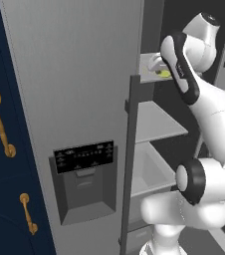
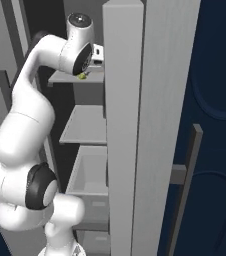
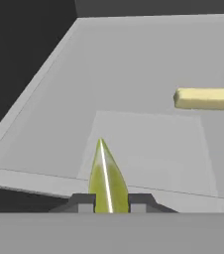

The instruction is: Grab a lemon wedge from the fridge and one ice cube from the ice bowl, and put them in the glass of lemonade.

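We see the two-finger gripper (image 3: 110, 203) closed on the pale yellow-green lemon wedge (image 3: 106, 179) above the grey fridge shelf (image 3: 134, 89); a pale yellow block (image 3: 206, 98) lies well apart.

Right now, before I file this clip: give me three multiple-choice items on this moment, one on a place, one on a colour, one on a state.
1. Where is the gripper?
A. At the dispenser panel
B. Over an upper shelf inside the fridge
C. In the bottom drawer

2. What colour is the stick-shaped block on the shelf?
A. Pale yellow
B. Red
C. Navy

3. What are the fingers doing?
A. Spread wide, holding nothing
B. Closed on the lemon wedge
C. Closed on a door handle

Answers: 1 B, both base views show the hand at the upper shelf of the open fridge. 2 A, the hand view shows it. 3 B, the wedge stands between both fingertips.
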